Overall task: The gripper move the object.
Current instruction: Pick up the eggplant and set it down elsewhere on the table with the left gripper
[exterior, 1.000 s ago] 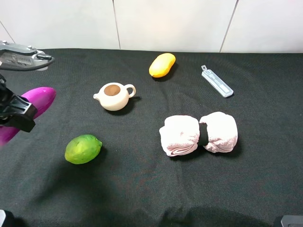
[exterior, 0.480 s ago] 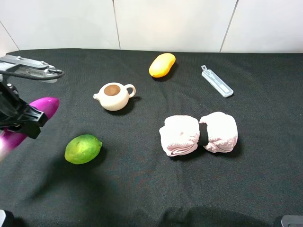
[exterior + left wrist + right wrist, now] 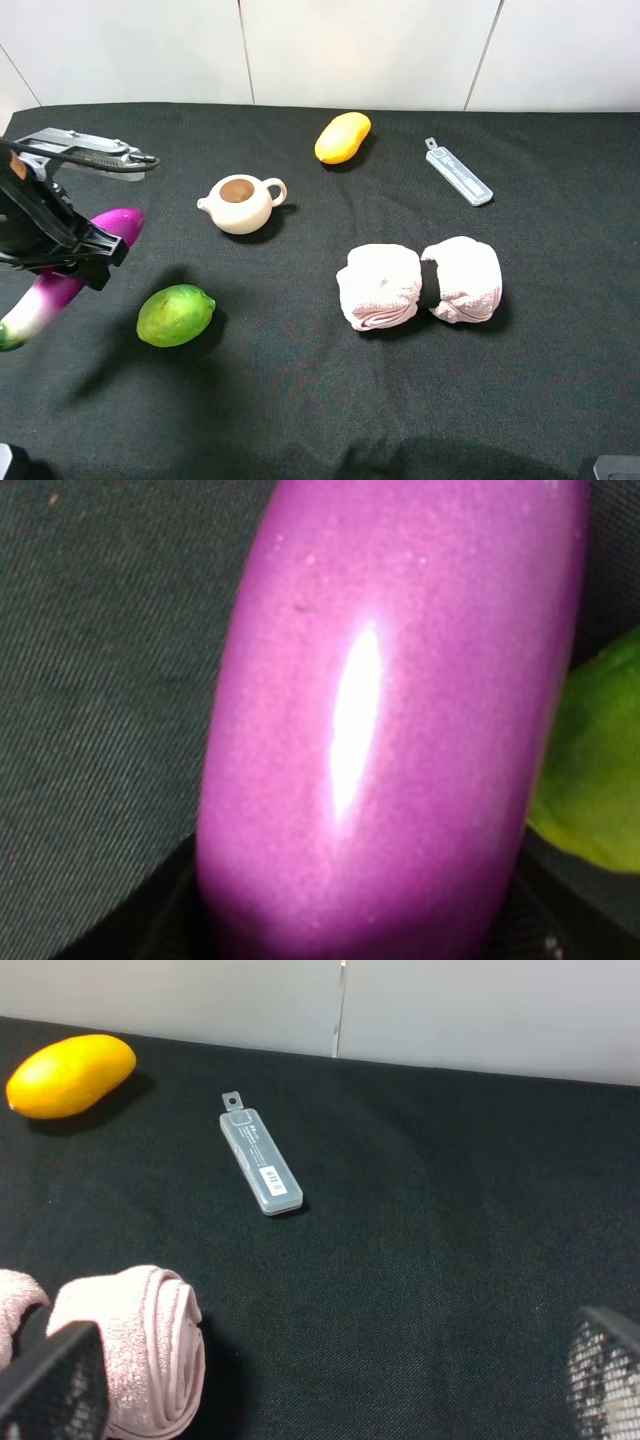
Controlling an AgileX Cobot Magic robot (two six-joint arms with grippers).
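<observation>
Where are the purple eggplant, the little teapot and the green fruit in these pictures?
purple eggplant [image 3: 121,226], high view, its rounded purple end.
teapot [image 3: 240,211], high view, its cream body.
green fruit [image 3: 176,315], high view, middle of its skin.

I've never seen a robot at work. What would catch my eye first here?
Most striking is the glossy purple eggplant, clamped in the left gripper at the left side of the black cloth. Just beside it lies a bright green fruit. Right of centre sits a rolled pink towel bound by a dark band, with a yellow mango near the far wall.
</observation>
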